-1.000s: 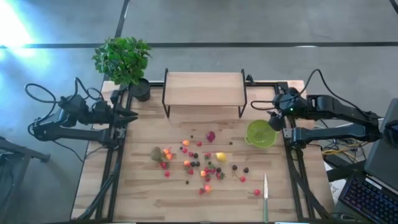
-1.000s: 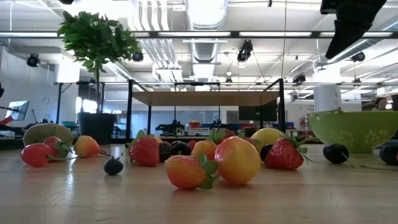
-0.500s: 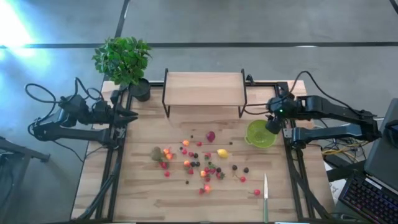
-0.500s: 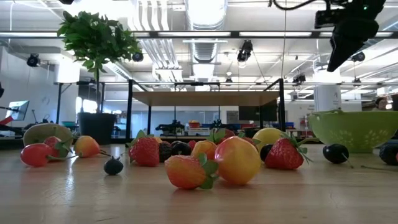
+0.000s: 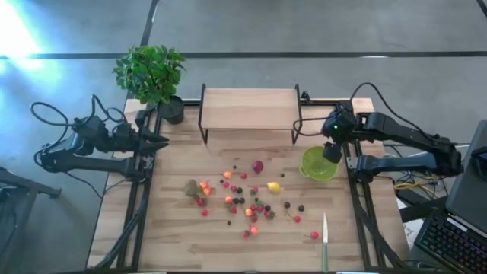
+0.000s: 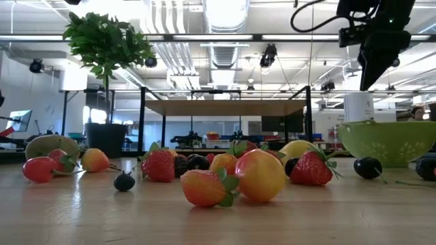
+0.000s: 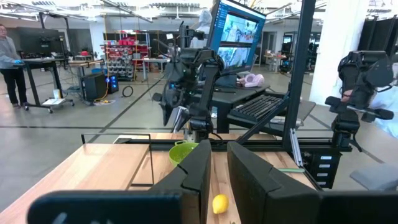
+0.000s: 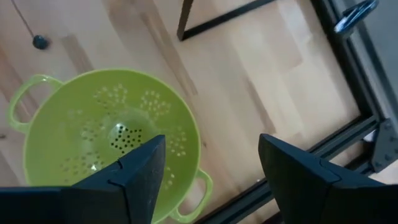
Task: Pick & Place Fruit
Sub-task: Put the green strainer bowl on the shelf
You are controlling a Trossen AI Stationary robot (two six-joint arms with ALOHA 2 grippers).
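Now the right pincer, having swung in from the table's right edge, is hovering partly open and empty above the lime-green perforated bowl; the small toy fruit is lying scattered mid-tabletop, unpicked, while the left pincer is waiting slightly open.

A lime-green colander sat on the wooden bench near its right edge. A green-handled knife lay at the front edge. A potted plant (leafy, dark pot) stood beside a low wooden shelf.
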